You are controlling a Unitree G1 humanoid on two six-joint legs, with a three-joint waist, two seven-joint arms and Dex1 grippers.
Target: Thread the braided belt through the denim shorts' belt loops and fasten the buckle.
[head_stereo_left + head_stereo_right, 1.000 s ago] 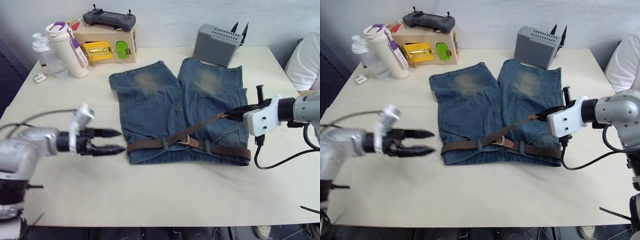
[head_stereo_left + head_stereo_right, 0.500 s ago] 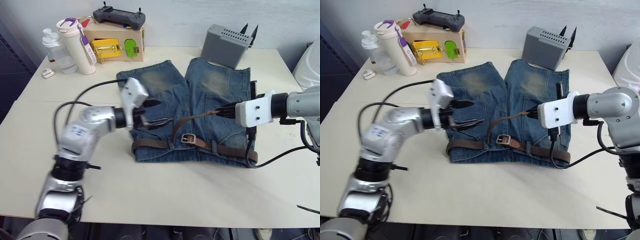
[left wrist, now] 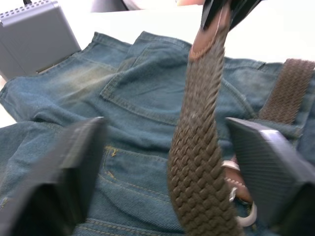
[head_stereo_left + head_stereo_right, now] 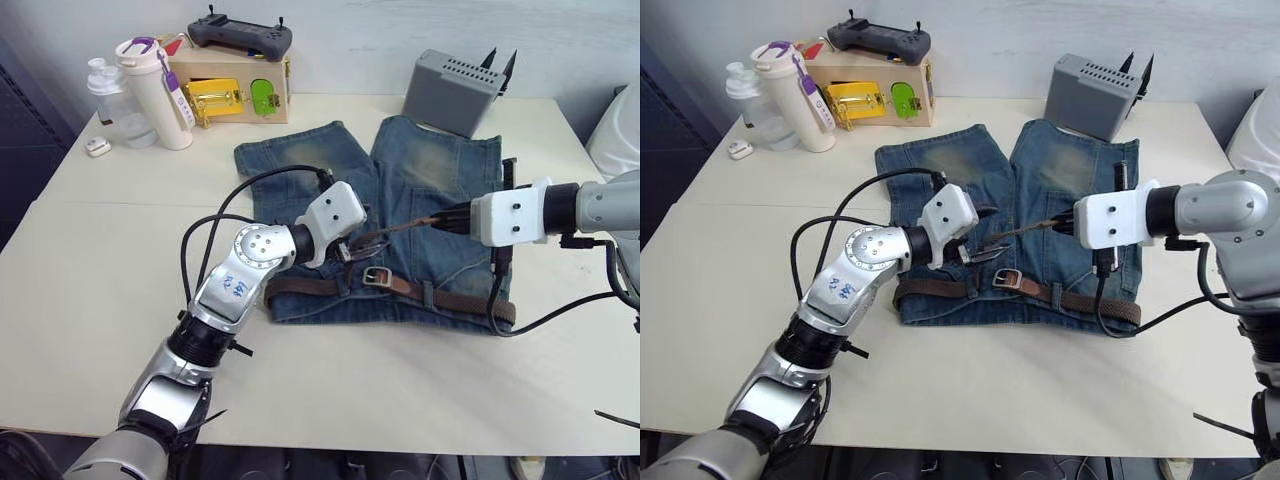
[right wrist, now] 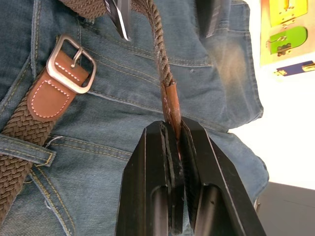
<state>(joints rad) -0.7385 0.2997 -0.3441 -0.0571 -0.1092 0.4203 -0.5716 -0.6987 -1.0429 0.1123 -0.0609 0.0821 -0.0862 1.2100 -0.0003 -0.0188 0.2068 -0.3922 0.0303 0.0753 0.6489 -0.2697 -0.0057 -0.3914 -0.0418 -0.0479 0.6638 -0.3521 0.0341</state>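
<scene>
While the shorts [image 4: 400,215] lie flat on the table [image 4: 120,260], the belt [image 4: 455,301] runs through the loops [image 4: 429,297] along the waistband, its buckle [image 4: 376,276] resting near the middle. The right gripper [image 5: 173,129] pinches the tan tip, holding the free end raised over the shorts. The left gripper [image 3: 167,147] is spread wide, one finger on either side of that raised strap, not touching it.

Silver arms, white wrists, seemingly black cables
</scene>
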